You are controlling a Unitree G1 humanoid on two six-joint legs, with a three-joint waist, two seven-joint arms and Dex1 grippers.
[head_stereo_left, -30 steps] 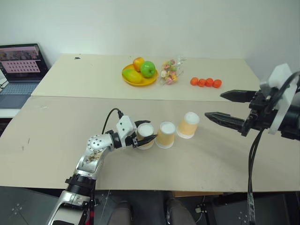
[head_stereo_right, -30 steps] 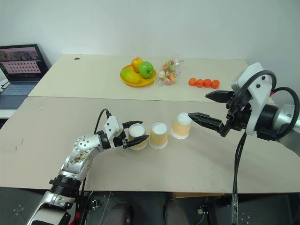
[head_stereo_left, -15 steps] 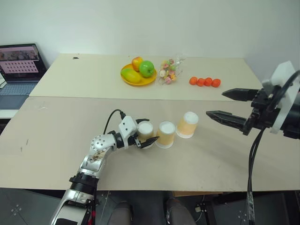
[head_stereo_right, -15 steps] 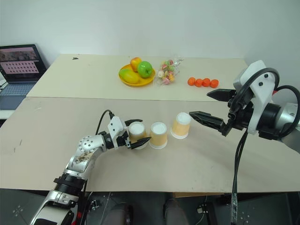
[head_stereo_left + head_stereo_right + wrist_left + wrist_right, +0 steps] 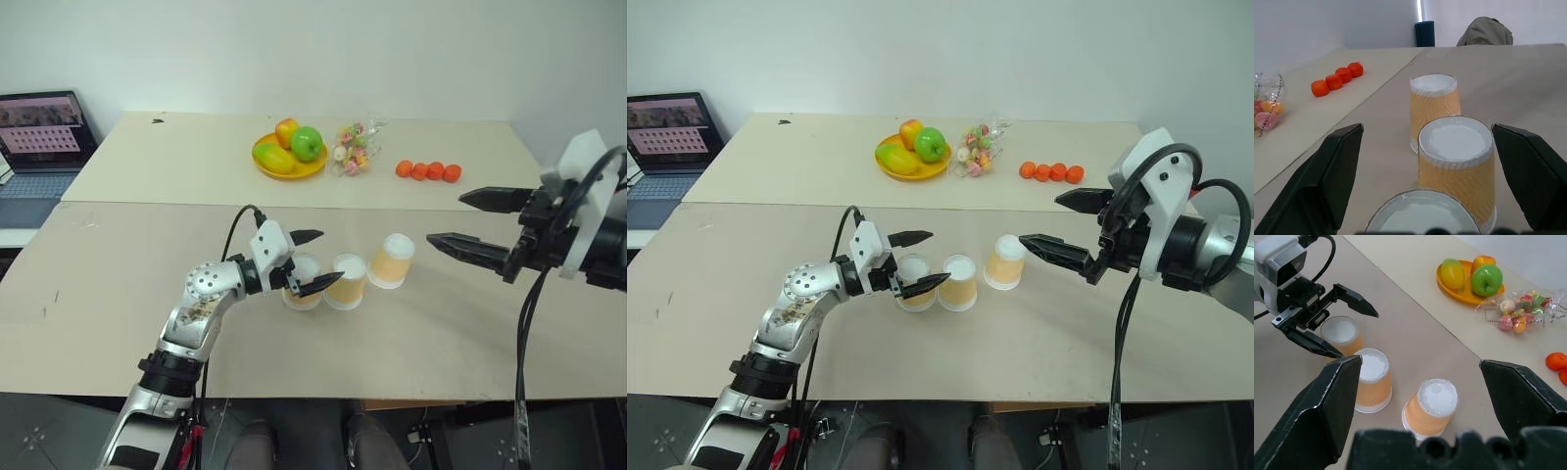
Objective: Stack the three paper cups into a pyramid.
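Three paper cups standing upside down in a row on the near table [image 5: 470,333], white flat ends up; no pyramid formed. Left cup [image 5: 303,281] and middle cup [image 5: 346,280] sitting just beside each other, whether touching cannot be told. Right cup [image 5: 394,260] standing slightly apart from the middle one, a little farther back.

Left gripper [image 5: 314,260] hovering over the left cup, jaws spread wide, gripping nothing; one black finger showing beyond the cup's far side, the other crossing in front of its near edge toward the middle cup. Pointing roughly level along the row, toward the right. In the left wrist view, left cup [image 5: 1420,218], middle cup [image 5: 1456,161] and right cup [image 5: 1433,105] lining up one behind another between the two open fingers [image 5: 1334,169].

Right gripper [image 5: 472,225] hanging above the table to the right of the row, well apart from the cups, jaws gaping wide, empty, tips aiming left toward the right cup.

On the far table [image 5: 176,157]: yellow plate [image 5: 291,166] carrying fruit, bag of candies [image 5: 355,147] beside it, row of small orange fruits [image 5: 429,171] farther right. Laptop [image 5: 41,147] sitting open at the far left.
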